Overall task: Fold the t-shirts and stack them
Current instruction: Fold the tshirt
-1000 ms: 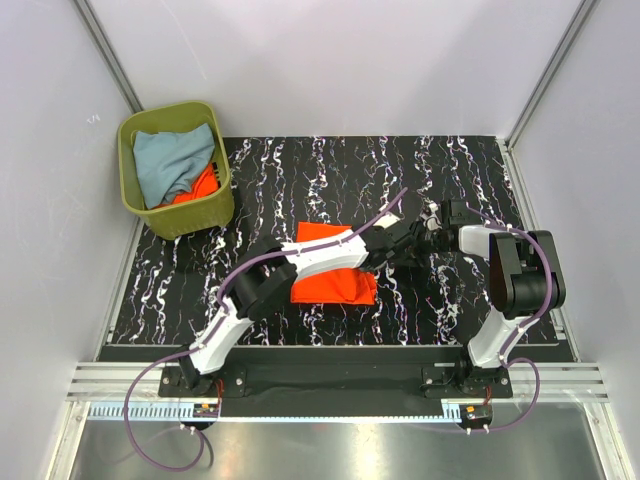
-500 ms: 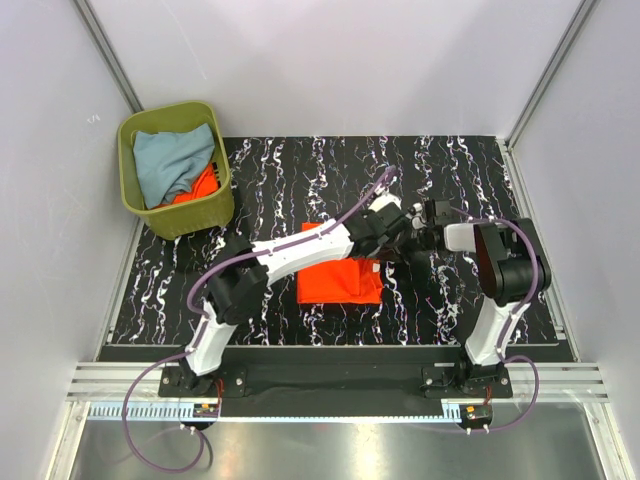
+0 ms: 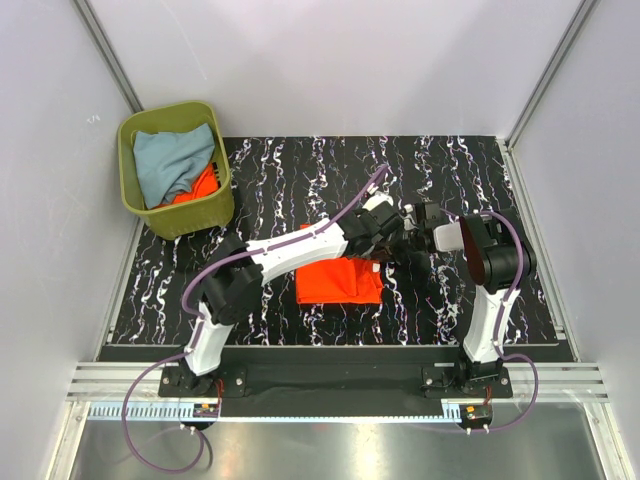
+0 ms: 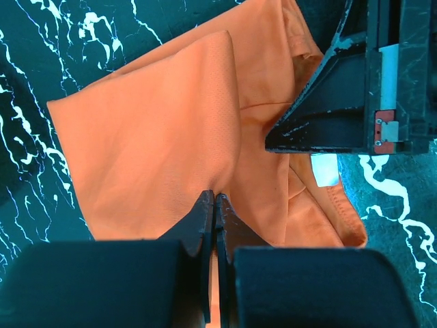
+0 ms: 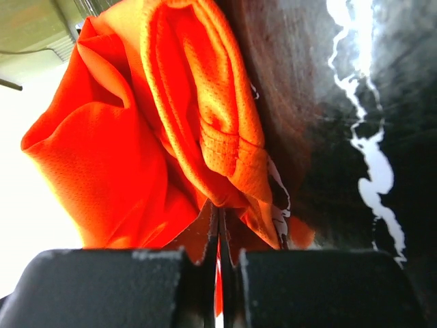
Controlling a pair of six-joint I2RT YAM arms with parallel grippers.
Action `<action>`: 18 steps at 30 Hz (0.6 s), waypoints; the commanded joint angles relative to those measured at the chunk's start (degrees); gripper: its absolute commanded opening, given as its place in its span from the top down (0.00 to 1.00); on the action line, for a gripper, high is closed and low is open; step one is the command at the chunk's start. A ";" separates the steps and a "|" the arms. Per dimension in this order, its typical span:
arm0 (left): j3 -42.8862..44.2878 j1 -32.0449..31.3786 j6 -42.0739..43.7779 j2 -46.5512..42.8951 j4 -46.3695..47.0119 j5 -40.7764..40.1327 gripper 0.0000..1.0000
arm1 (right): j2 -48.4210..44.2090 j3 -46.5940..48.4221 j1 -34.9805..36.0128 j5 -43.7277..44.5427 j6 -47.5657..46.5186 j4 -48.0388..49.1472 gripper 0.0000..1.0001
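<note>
An orange t-shirt (image 3: 338,283) lies partly folded on the black marbled mat. My left gripper (image 3: 390,238) reaches across to its right far corner and is shut on a fold of the orange cloth (image 4: 171,137), the jaws pinched together at the crease (image 4: 214,197). My right gripper (image 3: 408,240) meets it from the right and is shut on a bunched edge of the same t-shirt (image 5: 205,123), with the white label beside its tips. The right gripper's black fingers (image 4: 341,102) show in the left wrist view. More t-shirts, a pale grey-blue one (image 3: 170,160) and an orange one (image 3: 200,186), sit in the bin.
The olive-green bin (image 3: 178,216) stands at the mat's far left corner. The mat (image 3: 300,170) is ringed by pale walls and metal rails, and the arms' bases stand on the near rail (image 3: 340,378).
Both grippers have gone from open to shut on the orange t-shirt's right far edge. The left gripper moved farther back and left, and the right arm's elbow swung left.
</note>
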 commanded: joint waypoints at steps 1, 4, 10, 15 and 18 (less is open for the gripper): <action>0.97 0.30 -0.41 -4.11 1.75 0.81 1.00 | 1.01 -1.90 0.31 2.27 -0.33 0.95 1.00; 1.85 0.30 -0.41 -4.64 1.75 2.03 1.00 | 1.19 -2.52 0.31 3.06 -0.95 0.86 1.00; 2.91 0.30 -1.46 -5.60 1.75 4.23 1.00 | -0.65 -3.22 0.31 7.01 -0.95 0.07 1.00; 3.79 0.30 -2.43 -6.31 1.67 5.11 1.00 | -1.10 -3.23 0.31 9.22 -0.95 -0.63 1.00; 4.93 0.30 -2.87 -5.70 1.67 6.17 1.00 | -0.92 -3.31 0.31 9.66 -0.95 -0.72 1.00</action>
